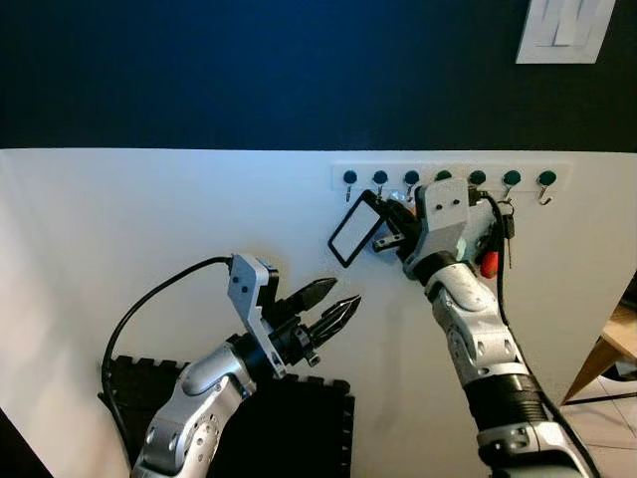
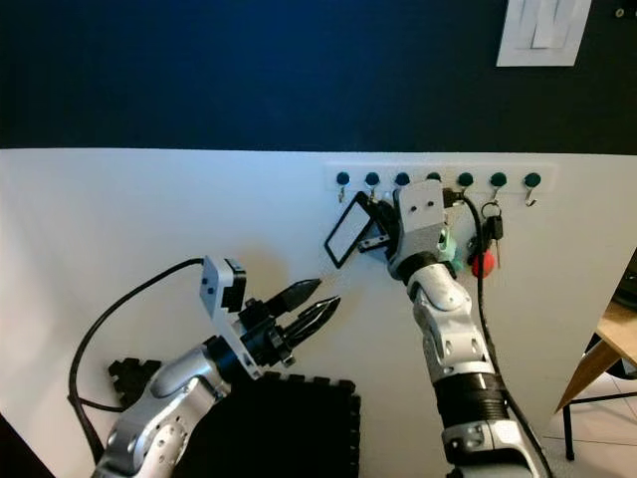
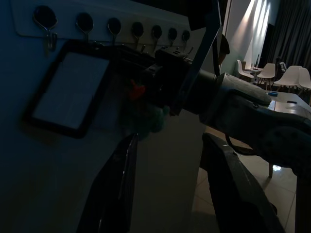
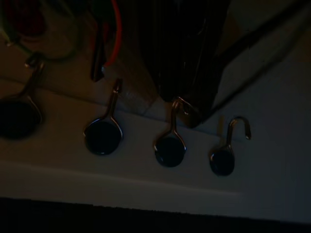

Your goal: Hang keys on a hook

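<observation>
Holding the card holder clamped at the hook rail, the right gripper may miss a hook; left gripper waits, fingers apart

Facing a white lower wall under dark navy upper wall; showing black foam mat below.

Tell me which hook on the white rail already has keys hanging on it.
The second hook from the rail's right end: a dark key bunch hangs below it, beside the right gripper, which holds up a black-framed card holder. The last hook is bare.
</observation>
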{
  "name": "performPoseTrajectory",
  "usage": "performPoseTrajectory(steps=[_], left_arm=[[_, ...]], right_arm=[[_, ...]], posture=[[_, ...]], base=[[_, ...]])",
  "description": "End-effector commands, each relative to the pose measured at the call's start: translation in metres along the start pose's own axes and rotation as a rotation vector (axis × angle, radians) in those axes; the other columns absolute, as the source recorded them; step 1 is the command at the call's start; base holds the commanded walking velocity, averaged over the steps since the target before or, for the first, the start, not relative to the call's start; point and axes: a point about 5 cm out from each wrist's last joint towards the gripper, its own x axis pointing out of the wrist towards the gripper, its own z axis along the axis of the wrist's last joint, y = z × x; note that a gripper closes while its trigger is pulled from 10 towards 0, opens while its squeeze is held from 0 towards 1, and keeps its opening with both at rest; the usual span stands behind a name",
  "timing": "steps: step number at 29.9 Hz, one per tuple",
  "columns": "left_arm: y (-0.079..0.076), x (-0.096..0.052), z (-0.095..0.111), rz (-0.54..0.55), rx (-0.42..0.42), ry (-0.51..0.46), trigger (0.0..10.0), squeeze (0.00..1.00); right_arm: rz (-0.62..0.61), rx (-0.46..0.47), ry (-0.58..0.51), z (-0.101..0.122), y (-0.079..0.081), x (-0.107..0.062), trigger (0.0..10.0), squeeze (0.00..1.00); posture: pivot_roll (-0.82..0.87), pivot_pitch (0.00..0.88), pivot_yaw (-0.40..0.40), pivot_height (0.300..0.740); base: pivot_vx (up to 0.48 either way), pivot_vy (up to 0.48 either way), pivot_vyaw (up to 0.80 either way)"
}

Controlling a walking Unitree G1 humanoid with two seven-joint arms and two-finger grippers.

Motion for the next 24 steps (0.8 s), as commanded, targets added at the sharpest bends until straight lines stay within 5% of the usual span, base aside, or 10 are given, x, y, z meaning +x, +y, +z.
performPoseTrajectory(steps=[1, 9, 21, 22, 23, 24], left_arm=[[0.0024, 0.0013, 0.0007, 0.01, 0.014, 0.003, 10.0, 0.0], [0.003, 0.0023, 0.0021, 0.019, 0.015, -0.003, 10.0, 0.0], [0.0027, 0.003, 0.0029, 0.018, 0.019, -0.006, 10.0, 0.0], [0.0028, 0.0031, 0.003, 0.018, 0.02, -0.006, 10.0, 0.0], [0.0028, 0.0031, 0.003, 0.018, 0.02, -0.006, 10.0, 0.0], [0.0029, 0.0031, 0.0031, 0.017, 0.02, -0.005, 10.0, 0.0]], right_arm=[[0.037, -0.047, 0.077, -0.0106, 0.0012, 0.0009, 10.0, 0.0], [0.136, -0.198, 0.107, -0.0077, -0.0001, 0.0041, 10.0, 0.0], [0.128, -0.167, 0.11, -0.0076, -0.0037, 0.0036, 10.0, 0.0], [0.12, -0.142, 0.109, -0.0073, -0.0049, 0.0035, 10.0, 0.2], [0.12, -0.142, 0.109, -0.0073, -0.0049, 0.0035, 10.0, 0.2], [0.114, -0.123, 0.107, -0.0069, -0.0058, 0.0036, 10.0, 0.83]], posture=[[0.05, 0.013, 0.036, 0.74], [0.05, 0.018, 0.036, 0.74], [0.05, 0.017, 0.038, 0.74], [0.05, 0.017, 0.038, 0.74], [0.05, 0.017, 0.038, 0.74], [0.05, 0.017, 0.038, 0.74]], base=[[0.0, 0.0, 0.0], [0.0, 0.0, 0.0], [0.0, 0.0, 0.0], [0.0, 0.0, 0.0], [0.0, 0.0, 0.0], [0.0, 0.0, 0.0]])
